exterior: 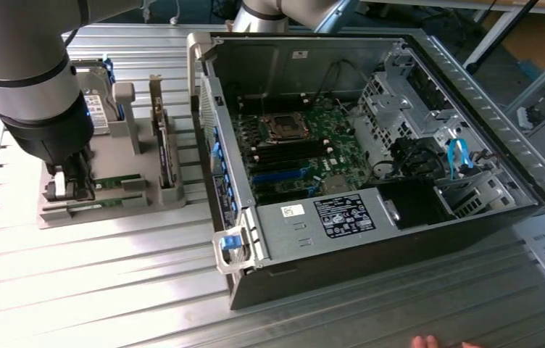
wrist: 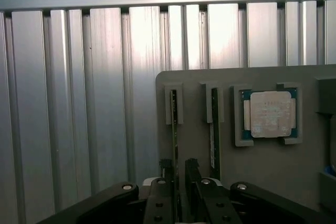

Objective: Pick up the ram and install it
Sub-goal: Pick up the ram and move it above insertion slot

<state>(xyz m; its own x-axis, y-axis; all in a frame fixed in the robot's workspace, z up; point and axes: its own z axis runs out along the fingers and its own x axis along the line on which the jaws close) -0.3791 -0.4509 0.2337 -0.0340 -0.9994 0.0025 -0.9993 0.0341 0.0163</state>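
In the wrist view, the ram (wrist: pixel 174 124) is a slim stick seen edge-on, standing in a slot of the grey parts holder (wrist: pixel 273 171). My gripper (wrist: pixel 179 163) is open, one finger on each side of the stick's near end with small gaps showing. A second thin stick (wrist: pixel 214 135) stands in the neighbouring slot. In the exterior view my gripper (exterior: pixel 69 187) is low over the holder (exterior: pixel 108 210) at that view's left. The open computer case (exterior: pixel 369 145) lies to that view's right, with dark memory slots (exterior: pixel 275 152) on its motherboard.
A square silver processor (wrist: pixel 270 114) sits in the holder beside the sticks. A dark expansion card (exterior: pixel 165 156) and a drive (exterior: pixel 98 109) stand upright in the holder. Ribbed metal table (exterior: pixel 108 290) lies all around. A person's fingertips (exterior: pixel 425 341) show at the front edge.
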